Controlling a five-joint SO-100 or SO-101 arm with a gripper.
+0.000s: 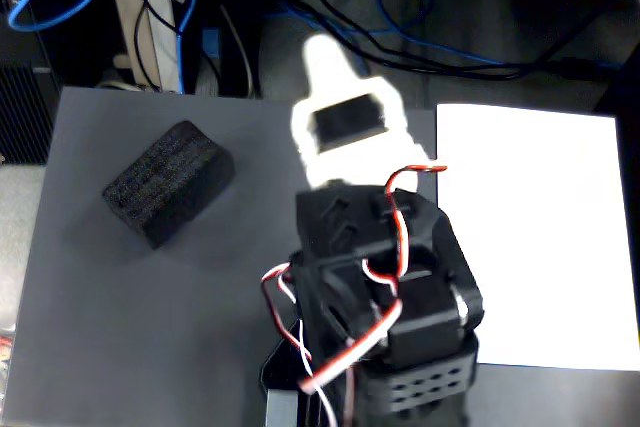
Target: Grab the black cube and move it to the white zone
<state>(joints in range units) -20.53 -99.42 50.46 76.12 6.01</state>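
Grey mat holds black cube left of jaws

In the fixed view the black arm rises from the bottom edge and reaches up the frame — red and white wires loop over its joints. The white gripper points toward the top; whether its jaws are parted cannot be made out.

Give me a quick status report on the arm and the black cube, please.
Gripper empty, jaw state unclear. Black cube on grey mat, untouched. White zone bare.
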